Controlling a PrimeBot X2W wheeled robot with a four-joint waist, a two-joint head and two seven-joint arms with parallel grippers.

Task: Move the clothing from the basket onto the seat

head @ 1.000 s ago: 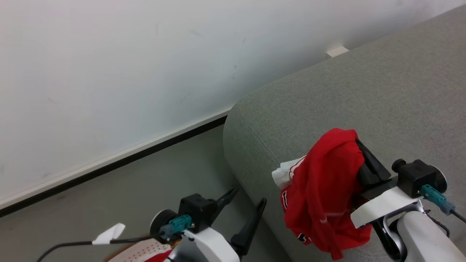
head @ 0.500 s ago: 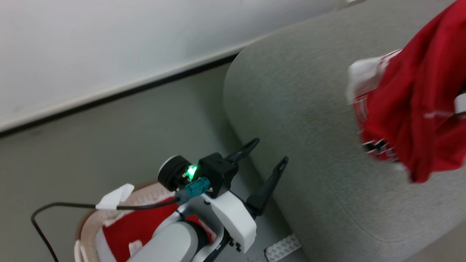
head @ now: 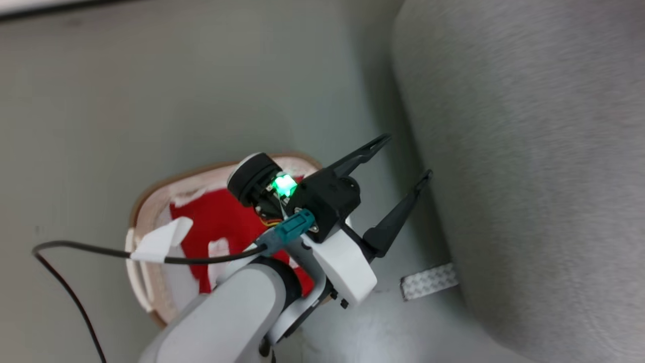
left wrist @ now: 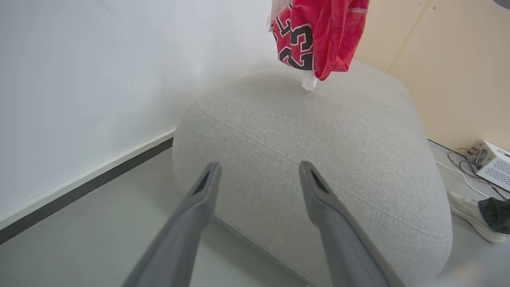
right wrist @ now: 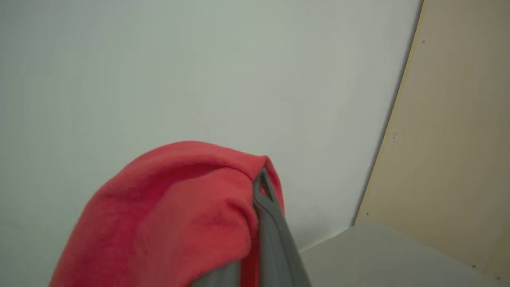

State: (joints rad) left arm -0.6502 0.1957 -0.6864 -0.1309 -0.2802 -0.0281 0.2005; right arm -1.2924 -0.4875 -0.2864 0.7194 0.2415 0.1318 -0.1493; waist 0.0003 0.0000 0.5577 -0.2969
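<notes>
Basket (head: 151,191) sits on the floor (head: 151,75) right under the left forearm (head: 237,312), with red clothing (head: 221,222) and some white bits piled in it. Just past it the left gripper (head: 408,155) hangs over the gap between basket and seat (head: 529,151), fingers spread wide and nothing between them. Strip of tape (head: 428,281) is stuck to the floor by the seat's base. Further out, the right gripper (right wrist: 257,187) is clamped tight on a red jersey (left wrist: 318,36), fabric bunched over one finger. That jersey dangles above the seat's top, numbers showing, white cloth (left wrist: 308,81) trailing off the bottom, can't tell if it touches the cushion. Behind that, a white wall (left wrist: 79,79), plus a shoe (left wrist: 466,211) and a box (left wrist: 494,163) with wires on the floor.
</notes>
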